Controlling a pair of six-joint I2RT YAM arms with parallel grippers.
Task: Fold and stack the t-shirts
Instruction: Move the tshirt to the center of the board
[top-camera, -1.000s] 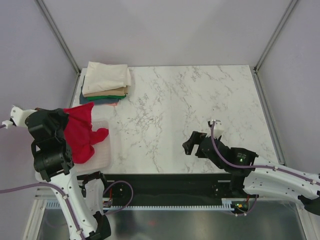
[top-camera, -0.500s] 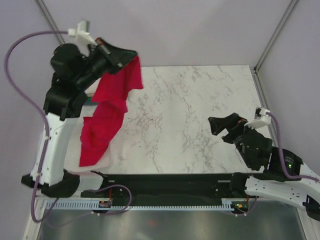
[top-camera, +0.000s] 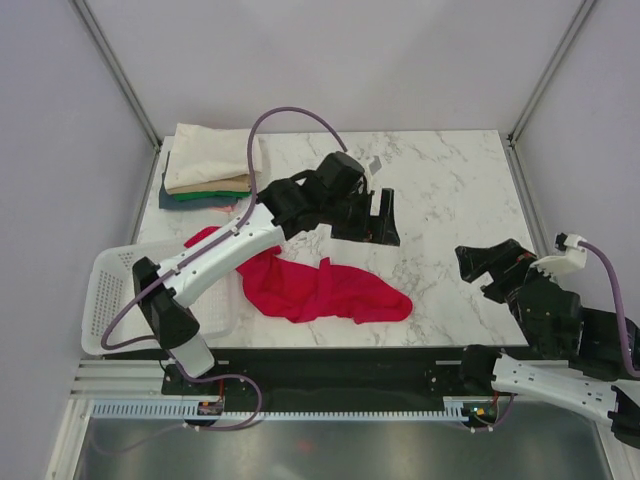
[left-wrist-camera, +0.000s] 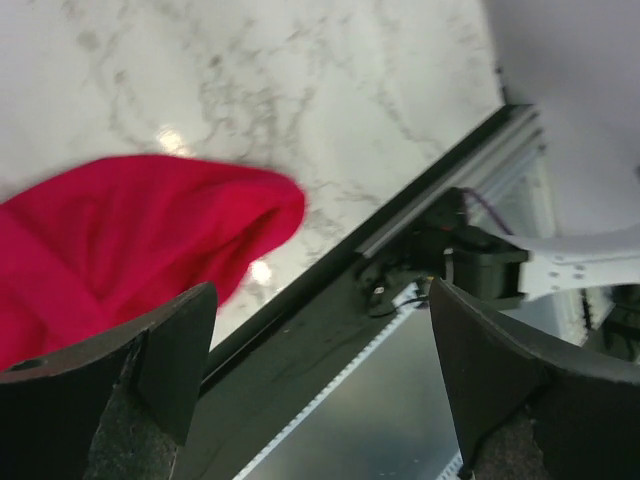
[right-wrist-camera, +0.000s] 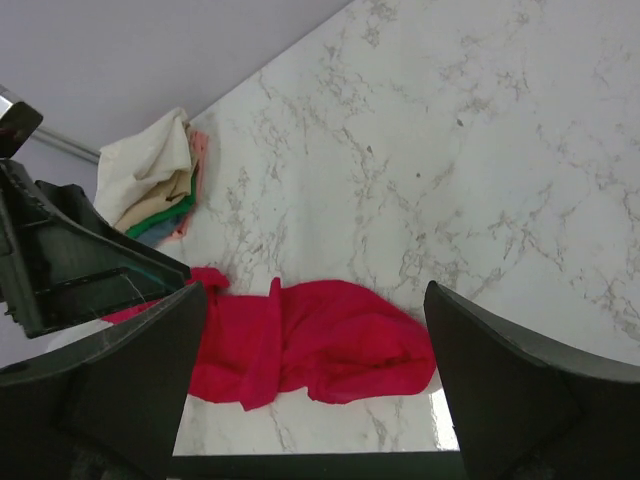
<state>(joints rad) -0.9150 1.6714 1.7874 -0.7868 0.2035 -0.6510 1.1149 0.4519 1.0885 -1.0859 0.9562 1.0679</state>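
Marble table (top-camera: 450, 180), lilac walls (top-camera: 320, 60); red shirt (top-camera: 330, 290) crumpled nr front edge.

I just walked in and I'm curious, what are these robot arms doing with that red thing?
They are tidying t-shirts. A red t-shirt lies crumpled on the marble table, not folded yet. The left arm reaches out above it with its jaws open, holding nothing. The right arm hovers off to the side, jaws open too. A stack of folded shirts sits in the far left corner.

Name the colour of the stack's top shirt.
The top shirt is cream, clearest in the top external view.
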